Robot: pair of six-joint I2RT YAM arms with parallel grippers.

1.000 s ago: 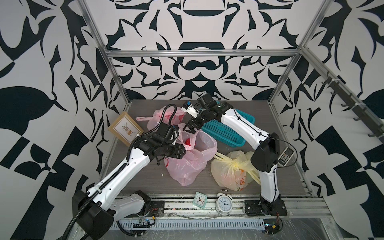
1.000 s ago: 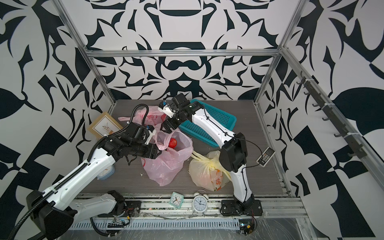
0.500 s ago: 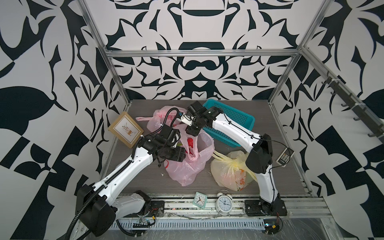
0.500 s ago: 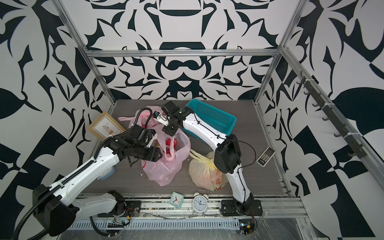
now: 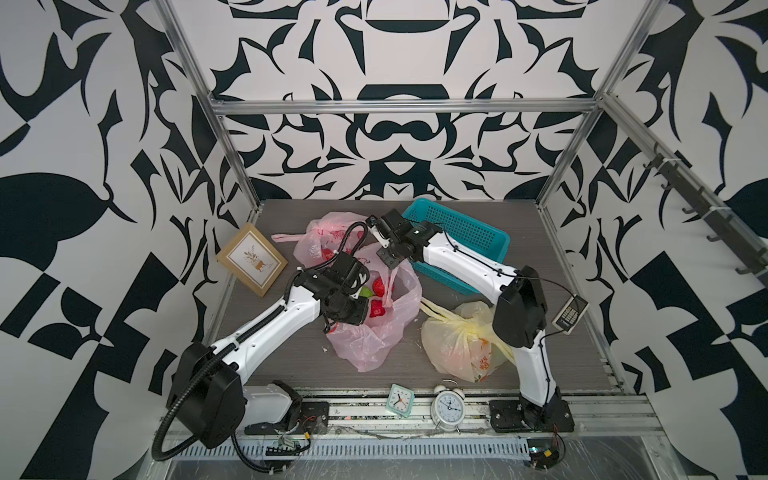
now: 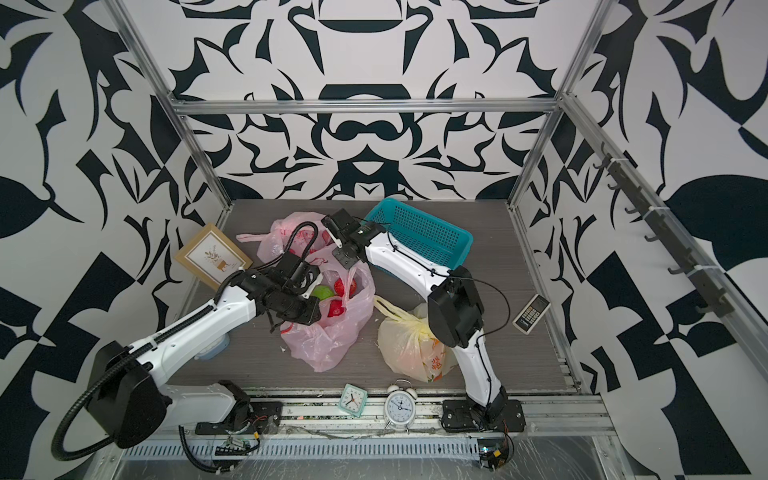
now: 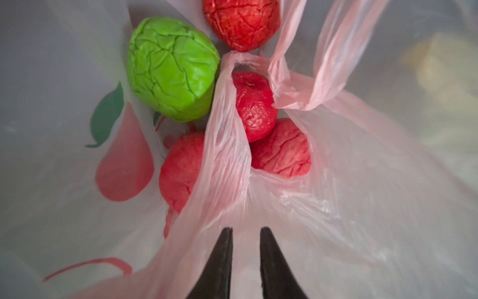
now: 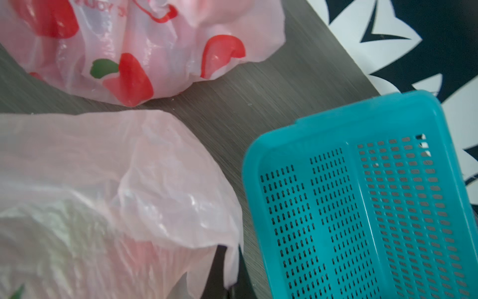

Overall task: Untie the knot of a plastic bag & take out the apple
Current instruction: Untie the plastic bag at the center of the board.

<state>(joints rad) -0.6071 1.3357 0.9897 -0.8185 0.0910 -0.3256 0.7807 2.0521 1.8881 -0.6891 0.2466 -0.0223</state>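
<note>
The pink plastic bag (image 5: 374, 336) (image 6: 328, 336) lies mid-table with its mouth open. Several red apples (image 7: 254, 103) and a green one (image 7: 170, 67) lie inside it. Its handles (image 7: 323, 51) hang loose, and no knot shows on them. My left gripper (image 7: 245, 229) (image 5: 361, 309) sits at the bag's near-left rim, jaws nearly together with pink film bunched between them. Across the mouth, my right gripper (image 8: 231, 248) (image 5: 390, 262) is shut on the far rim, beside the basket.
A teal basket (image 5: 461, 237) stands at the back right, touching the right arm. A second pink bag (image 5: 328, 237) lies behind, and a tied yellow bag (image 5: 461, 345) at the front right. A picture frame (image 5: 251, 259), two clocks (image 5: 446, 405) and a remote (image 5: 569, 313) sit at the edges.
My right gripper came down to the bag's far rim and shut on it. My left gripper closed on the near rim. The bag's mouth now gapes wider.
</note>
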